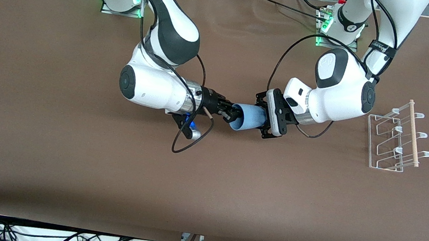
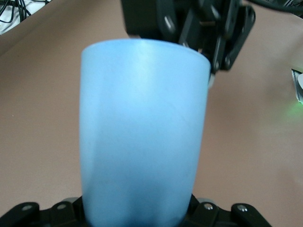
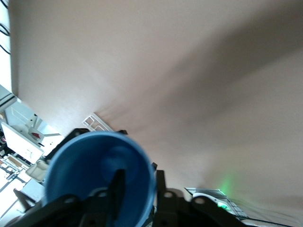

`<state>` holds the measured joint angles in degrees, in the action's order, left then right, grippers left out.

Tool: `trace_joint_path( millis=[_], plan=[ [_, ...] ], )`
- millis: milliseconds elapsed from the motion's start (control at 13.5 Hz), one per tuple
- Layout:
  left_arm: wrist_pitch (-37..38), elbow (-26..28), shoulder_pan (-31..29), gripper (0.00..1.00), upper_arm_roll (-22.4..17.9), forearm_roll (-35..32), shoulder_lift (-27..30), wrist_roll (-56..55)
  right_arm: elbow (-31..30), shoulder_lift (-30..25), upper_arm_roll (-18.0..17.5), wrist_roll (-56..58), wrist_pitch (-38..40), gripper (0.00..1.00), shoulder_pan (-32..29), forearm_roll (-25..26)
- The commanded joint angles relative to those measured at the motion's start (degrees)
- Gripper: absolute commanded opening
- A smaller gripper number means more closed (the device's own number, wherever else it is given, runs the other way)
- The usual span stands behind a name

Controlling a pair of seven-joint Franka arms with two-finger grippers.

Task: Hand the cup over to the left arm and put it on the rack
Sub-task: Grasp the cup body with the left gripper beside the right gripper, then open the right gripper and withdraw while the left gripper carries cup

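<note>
Brown matte cloth covers the table (image 1: 68, 159), and over its middle the small light-blue tapered plastic cup (image 1: 248, 118) hangs on its side in the air between the two grippers. Its smooth, handleless wall fills the left wrist view (image 2: 142, 137), and the right wrist view looks into its open mouth (image 3: 102, 177).

The right gripper (image 1: 231, 115) is opening around the cup's rim, one finger (image 3: 117, 189) inside the mouth and its partner outside the wall. The left gripper (image 1: 265, 117), black with a white body, brackets the cup's narrow base, its fingers standing on either side; whether they already press the plastic I cannot tell.

By my reading the handover is in progress: both grippers are at the cup, and the release has begun. The next move would call for the left gripper to have a firm squeeze on the base before the right gripper backs straight out, so the slick wall does not slip.

Toward the left arm's end of the table the small white wire rack (image 1: 390, 139) rests on the cloth, with upturned pegs and a pale wooden dowel (image 1: 413, 132) across it, well apart from the cup.
</note>
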<state>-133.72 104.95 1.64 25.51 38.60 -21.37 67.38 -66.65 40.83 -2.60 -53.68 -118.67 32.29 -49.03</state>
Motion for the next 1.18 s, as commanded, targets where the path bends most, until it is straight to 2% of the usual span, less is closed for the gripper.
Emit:
trace_joint_path(
  millis=[0, 222, 295, 517, 591, 665, 812, 960, 1108],
  plan=[
    [1.09, 0.26, -1.55, 0.0, 0.33, 1.04, 1.07, 1.88, 0.56, -2.24, 0.58, -0.64, 1.76, 0.99, -2.05, 0.42],
    [3.99, 0.0, -3.04, 0.0, 0.06, 0.69, 1.86, 1.79, 0.56, -4.79, 1.29, -0.11, 6.59, 0.99, -5.38, 5.85],
    [4.86, -0.35, -3.05, 0.0, -0.2, 0.25, 2.38, 1.79, 0.56, -5.67, 1.29, 0.33, 9.56, 0.99, -6.79, 9.18],
    [8.55, -2.28, -5.41, 0.0, -1.25, -7.2, 2.3, 1.44, 0.38, -9.18, 2.51, 5.65, 21.68, 0.99, -10.14, 22.88],
    [9.87, -2.46, -6.9, 0.0, -1.26, -9.49, 2.3, 1.44, 0.38, -10.67, 2.95, 9.69, 26.42, 0.99, -10.93, 24.75],
    [11.88, -2.47, -7.87, 0.0, -1.34, -12.38, 2.39, 1.44, 0.38, -11.73, 5.22, 12.95, 30.73, 0.99, -11.29, 26.16],
    [17.85, -4.21, -9.9, 0.0, -1.78, -21.24, 2.39, 0.91, 0.21, -12.09, 11.54, 19.72, 35.42, 0.99, -11.29, 27.32],
    [23.91, -6.67, -10.52, 0.0, -1.87, -34.31, 2.39, -2.41, -1.63, -12.53, 17.08, 30.42, 37.44, 1.0, -11.29, 28.19],
    [31.2, -9.57, -10.52, 0.0, -1.78, -46.54, 2.39, -6.45, -6.01, -15.41, 17.81, 34.86, 37.63, 0.99, -10.59, 36.23]
  ],
)
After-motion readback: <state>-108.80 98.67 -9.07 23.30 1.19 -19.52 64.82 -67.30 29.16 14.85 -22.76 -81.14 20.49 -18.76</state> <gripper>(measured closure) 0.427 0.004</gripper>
